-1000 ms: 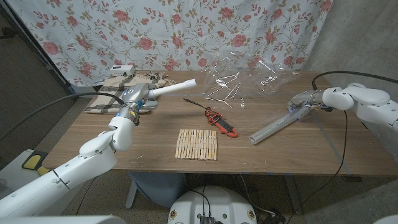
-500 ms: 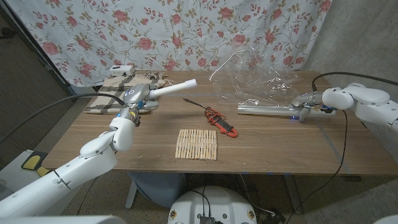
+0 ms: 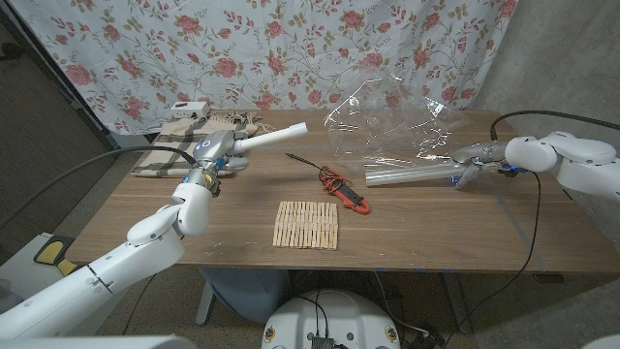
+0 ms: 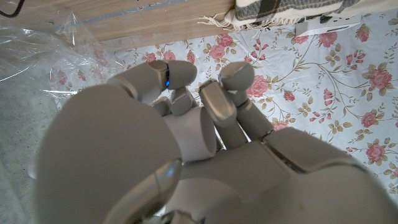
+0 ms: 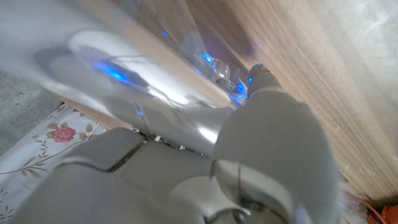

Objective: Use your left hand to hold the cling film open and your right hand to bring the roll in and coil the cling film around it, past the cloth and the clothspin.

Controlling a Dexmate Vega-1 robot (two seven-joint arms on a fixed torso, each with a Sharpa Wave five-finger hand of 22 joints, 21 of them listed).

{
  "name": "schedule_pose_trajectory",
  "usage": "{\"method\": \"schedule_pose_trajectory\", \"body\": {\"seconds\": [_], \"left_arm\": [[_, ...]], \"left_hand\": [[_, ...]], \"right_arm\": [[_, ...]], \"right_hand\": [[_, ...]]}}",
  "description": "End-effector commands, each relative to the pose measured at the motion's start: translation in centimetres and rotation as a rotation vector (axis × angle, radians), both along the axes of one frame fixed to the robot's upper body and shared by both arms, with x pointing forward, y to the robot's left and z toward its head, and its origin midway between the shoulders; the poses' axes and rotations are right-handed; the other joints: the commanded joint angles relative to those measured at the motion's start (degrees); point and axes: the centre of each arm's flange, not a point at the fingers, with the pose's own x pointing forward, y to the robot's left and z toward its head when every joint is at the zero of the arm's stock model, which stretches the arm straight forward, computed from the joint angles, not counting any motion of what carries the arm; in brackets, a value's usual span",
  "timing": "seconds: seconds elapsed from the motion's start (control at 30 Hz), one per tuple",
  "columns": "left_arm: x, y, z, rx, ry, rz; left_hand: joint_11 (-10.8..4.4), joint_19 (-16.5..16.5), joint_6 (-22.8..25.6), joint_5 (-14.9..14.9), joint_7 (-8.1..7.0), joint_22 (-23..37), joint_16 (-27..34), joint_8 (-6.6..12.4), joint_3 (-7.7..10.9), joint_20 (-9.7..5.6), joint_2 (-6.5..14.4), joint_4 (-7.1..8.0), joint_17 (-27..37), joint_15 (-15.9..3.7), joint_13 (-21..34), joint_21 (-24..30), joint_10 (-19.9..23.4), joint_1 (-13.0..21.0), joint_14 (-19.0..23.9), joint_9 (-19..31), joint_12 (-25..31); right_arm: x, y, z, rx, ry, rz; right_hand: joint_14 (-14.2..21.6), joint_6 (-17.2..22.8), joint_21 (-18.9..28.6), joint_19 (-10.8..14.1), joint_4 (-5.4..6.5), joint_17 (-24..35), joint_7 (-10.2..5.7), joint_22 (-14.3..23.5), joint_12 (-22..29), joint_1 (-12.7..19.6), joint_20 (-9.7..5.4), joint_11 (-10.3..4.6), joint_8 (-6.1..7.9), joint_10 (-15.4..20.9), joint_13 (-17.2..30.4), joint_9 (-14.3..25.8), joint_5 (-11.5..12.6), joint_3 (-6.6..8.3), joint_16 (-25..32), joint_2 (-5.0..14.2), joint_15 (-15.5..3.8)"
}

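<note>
Holding a tube and a film-covered roll over the table

Gripping a white tube [image 3: 274,137], the left hand [image 3: 211,152] has its fingers [image 4: 217,102] curled tight around one end, so the rest of the tube sticks out past the fingertips. A checked cloth [image 3: 179,142] lies just behind that hand. The right hand [image 3: 473,161] has its fingers closed on one end of the roll [image 3: 412,174], which reaches out from the fingertips, lying low over the wooden table [image 3: 194,242]. Clear, crinkled cling film [image 3: 387,121] rises from the roll in a loose, glossy sheet beyond those fingers. The right wrist picture is blurred, showing shiny film against the hand. Between the two hands lie a mat of clothespins [image 3: 307,225] and a red and black tool [image 3: 346,191], well apart from either set of fingers.
</note>
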Motion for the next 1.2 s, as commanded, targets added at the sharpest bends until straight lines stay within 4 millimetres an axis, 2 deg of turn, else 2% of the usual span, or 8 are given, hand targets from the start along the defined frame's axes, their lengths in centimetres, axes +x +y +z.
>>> {"method": "schedule_pose_trajectory", "body": {"seconds": [0.03,0.17,0.33,0.37,0.4,0.5,0.77,1.2], "left_arm": [[-0.1,-0.1,-0.1,-0.004,-0.01,-0.001],[-0.3,-0.1,0.0,0.001,-0.015,0.002],[-0.5,-0.1,0.2,0.006,-0.02,0.003],[-0.5,-0.1,0.2,0.009,-0.023,0.003],[-0.5,-0.1,0.2,0.009,-0.024,0.001],[-0.6,-0.1,0.3,0.011,-0.029,-0.001],[-0.9,-0.1,0.7,0.019,-0.051,-0.011],[-0.7,-0.5,1.4,0.041,-0.075,-0.031]], "left_hand": [[-0.19,0.0,0.0,0.3,-0.06,0.1,0.4,13.92,-0.12,-0.13,-0.3,0.14,0.1,0.05,6.9,0.2,2.9,0.1,-0.4,5.3,11.8],[-0.18,-0.1,0.0,0.3,-0.08,-0.1,0.4,13.92,-0.18,-0.1,-0.3,0.13,0.1,0.02,6.9,0.1,2.9,0.2,-0.4,5.3,11.8],[-0.18,0.0,0.0,0.3,-0.07,-0.2,0.4,13.92,-0.17,-0.16,-0.4,0.13,0.1,0.05,6.9,0.1,2.9,0.2,-0.4,5.3,11.8],[-0.18,-0.1,0.0,0.3,-0.07,-0.1,0.4,13.92,-0.2,-0.14,-0.3,0.14,0.1,0.03,6.9,0.2,2.9,0.2,-0.4,5.3,11.8],[-0.2,-0.1,-0.1,0.3,-0.03,-0.2,0.4,13.92,-0.26,-0.11,-0.3,0.11,0.1,0.03,7.0,0.1,2.9,0.2,-0.3,5.3,11.8],[-0.19,-0.1,-0.1,0.3,-0.04,-0.3,0.4,13.92,-0.25,-0.14,-0.3,0.15,0.1,0.05,7.0,0.1,2.9,0.2,-0.4,5.3,11.8],[-0.19,-0.1,-0.1,0.3,-0.07,-0.4,0.4,13.92,-0.25,-0.14,-0.4,0.1,0.1,0.03,6.9,0.1,2.9,0.3,-0.5,5.3,11.8],[-0.2,-0.4,0.0,0.5,-0.09,-0.5,0.4,13.93,-0.22,-0.05,-0.3,0.12,0.1,0.01,6.9,0.0,2.8,0.3,-0.5,5.3,11.8]], "right_arm": [[-1.3,2.4,2.1,0.059,-0.117,0.099],[-1.5,3.0,2.5,0.069,-0.139,0.123],[-1.6,3.4,2.9,0.103,-0.162,0.14],[-1.6,3.4,3.0,0.112,-0.163,0.142],[-1.6,3.5,3.0,0.122,-0.167,0.144],[-1.7,3.6,3.2,0.134,-0.176,0.149],[-2.3,4.2,3.9,0.159,-0.226,0.165],[-3.8,6.0,5.5,0.236,-0.257,0.211]], "right_hand": [[2.1,2.8,5.0,2.2,2.13,0.6,-0.41,4.1,16.5,-11.3,-1.39,-0.12,0.96,1.8,6.4,-0.1,-2.8,1.94,4.7,7.79,-1.33],[6.4,5.4,10.3,6.9,2.74,0.7,-0.12,6.7,20.6,-12.8,-2.37,-0.03,1.38,4.7,6.4,-1.1,-4.1,3.71,11.6,7.26,-1.23],[9.6,5.9,14.3,9.5,2.58,0.8,-0.36,9.4,21.3,-13.6,-4.27,-0.14,1.56,6.6,6.4,-1.3,-4.5,4.79,17.0,6.81,-1.15],[10.2,6.7,16.2,11.7,2.64,0.7,-0.35,10.4,21.3,-14.0,-5.25,-0.15,1.69,7.2,6.4,-1.7,-4.6,5.24,18.8,6.82,-1.08],[10.4,7.0,16.9,12.4,2.68,0.7,-0.27,10.9,21.4,-14.2,-5.6,-0.17,1.67,7.5,6.4,-2.0,-4.6,5.42,19.5,6.79,-1.05],[11.0,7.2,19.3,15.2,2.82,0.6,-0.02,12.2,21.3,-14.8,-5.94,-0.09,1.9,8.5,6.4,-2.0,-4.7,6.44,22.6,6.87,-0.98],[11.6,7.9,22.0,17.2,2.5,0.6,0.21,14.3,21.3,-15.0,-6.03,0.0,2.46,9.2,6.4,-2.0,-4.9,8.28,26.3,6.91,-0.93],[11.0,7.8,24.2,16.9,2.11,0.5,0.26,17.1,21.2,-15.2,-6.09,0.06,2.73,9.3,6.4,-2.2,-4.9,10.6,29.8,6.77,-0.87]]}}
